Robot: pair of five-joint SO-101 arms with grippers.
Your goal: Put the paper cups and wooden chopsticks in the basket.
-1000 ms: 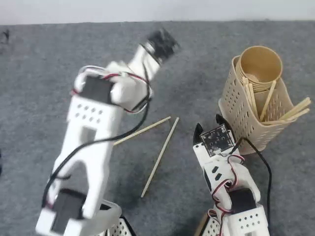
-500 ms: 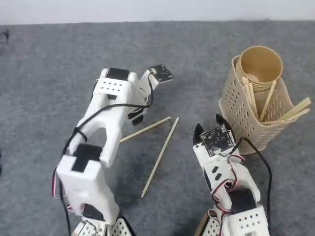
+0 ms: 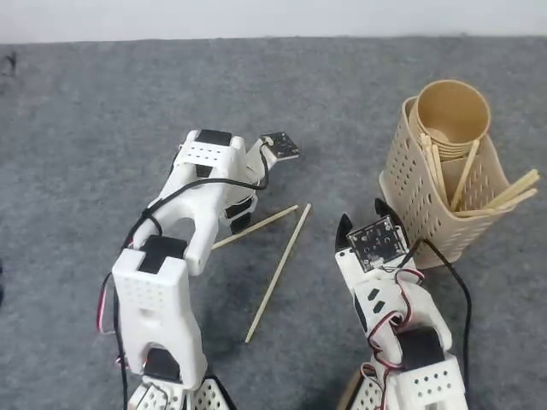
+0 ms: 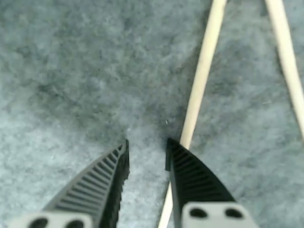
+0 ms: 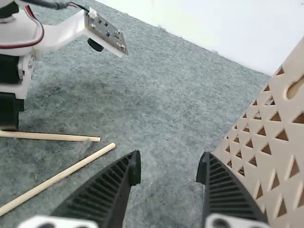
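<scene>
Two wooden chopsticks lie on the grey carpet: one [image 3: 256,226] slanting, the other [image 3: 279,272] longer and steeper. My left gripper [image 4: 146,147] is down at the carpet, open by a narrow gap. The first chopstick [image 4: 202,80] runs beneath one of its fingers [image 4: 183,164]; the second [image 4: 285,42] lies farther off. The perforated beige basket [image 3: 427,209] holds a stack of paper cups [image 3: 451,111] and several chopsticks. My right gripper [image 3: 359,220] stands open beside the basket [image 5: 266,142], with nothing between its fingers [image 5: 118,183].
The left arm's white body [image 3: 192,213] arches over the carpet left of the loose chopsticks. A pale wall edge [image 3: 273,17] runs along the far side. Bare carpet [image 3: 77,154] stretches to the left and behind.
The left arm has swung down and folded forward, bringing its gripper low to the carpet over the slanting chopstick. The right arm, basket and chopsticks have not moved.
</scene>
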